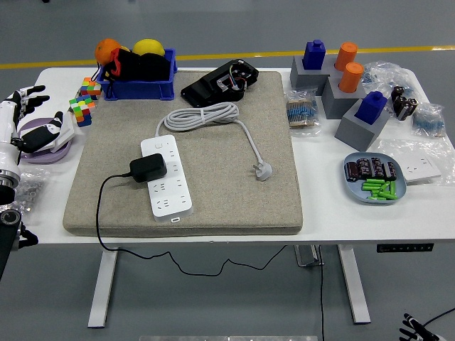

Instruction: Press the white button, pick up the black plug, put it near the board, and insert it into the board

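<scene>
A white power strip (166, 177) lies on the grey mat (213, 142), its white cable coiled behind it and ending in a loose white plug (264, 171). The black plug (148, 168) sits on the strip's left side, its black cord trailing off the table's front edge. My left hand (28, 117) hovers at the far left edge over the table, fingers spread and empty, well left of the strip. My right hand (416, 330) shows only as fingertips at the bottom right corner, below the table.
At the mat's back left corner is a blue bin (138, 74) with fruit, left of the mat are puzzle cubes (84, 99), and on its back part lies a black device (220, 82). To the right are grey blocks (355, 99) with blue and orange cylinders, bags of parts and a blue tray (375, 177). A purple dish lies under my left hand.
</scene>
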Robot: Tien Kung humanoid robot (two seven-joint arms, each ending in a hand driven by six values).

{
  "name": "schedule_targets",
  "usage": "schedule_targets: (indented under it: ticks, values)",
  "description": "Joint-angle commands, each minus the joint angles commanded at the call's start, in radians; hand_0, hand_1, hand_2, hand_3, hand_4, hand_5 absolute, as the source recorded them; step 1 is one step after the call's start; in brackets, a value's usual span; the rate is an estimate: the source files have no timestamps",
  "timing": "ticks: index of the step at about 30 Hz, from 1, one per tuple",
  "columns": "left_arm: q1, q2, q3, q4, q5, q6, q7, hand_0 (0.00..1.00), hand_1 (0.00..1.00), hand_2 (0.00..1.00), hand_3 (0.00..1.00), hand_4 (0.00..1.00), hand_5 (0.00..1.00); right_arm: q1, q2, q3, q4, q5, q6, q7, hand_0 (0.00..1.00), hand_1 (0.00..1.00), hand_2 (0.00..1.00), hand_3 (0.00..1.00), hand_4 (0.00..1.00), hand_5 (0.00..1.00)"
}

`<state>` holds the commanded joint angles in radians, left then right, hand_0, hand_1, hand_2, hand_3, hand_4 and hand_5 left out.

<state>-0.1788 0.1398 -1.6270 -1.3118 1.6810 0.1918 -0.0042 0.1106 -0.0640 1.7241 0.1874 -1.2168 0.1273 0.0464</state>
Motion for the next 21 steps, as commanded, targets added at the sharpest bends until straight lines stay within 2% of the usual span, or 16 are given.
schedule_targets:
  ticks: [21]
  values:
    - [0.0,0.006,-0.007,-0.004,0.002,0.002,-0.005,0.789,0.783,0.714,0.785,0.68,0.002,0.004,-0.005,-0.011,0.003,0.005,-0.004,-0.001,0.775,0.724,0.697,0.645,0.722,0.486]
